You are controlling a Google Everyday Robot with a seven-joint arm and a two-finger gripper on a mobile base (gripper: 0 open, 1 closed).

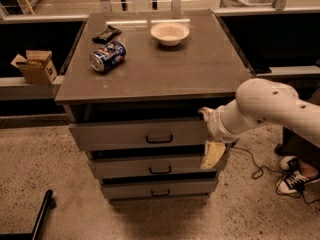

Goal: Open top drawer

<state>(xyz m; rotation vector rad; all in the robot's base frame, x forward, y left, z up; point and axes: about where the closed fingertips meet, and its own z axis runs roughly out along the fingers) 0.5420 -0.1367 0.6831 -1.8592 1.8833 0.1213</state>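
The top drawer (125,133) is the widest grey drawer, just under the cabinet top, with a small dark bail handle (159,139) at its centre. Its front sits slightly forward of the two narrower drawers (150,166) below. My gripper (208,134) on the white arm (270,109) is in front of the drawer's right end, right of the handle and apart from it. Its fingers are spread, one fingertip (204,112) near the drawer's top edge and the other (212,156) below its bottom edge. It holds nothing. The drawer's right end is hidden behind the gripper.
On the cabinet top (190,69) lie a blue soda can (107,56) on its side, a dark packet (106,33) and a white bowl (170,33). A cardboard box (35,66) sits on the left ledge. Shoes (295,174) and a cable (252,164) lie right; a dark pole (42,214) lies lower left.
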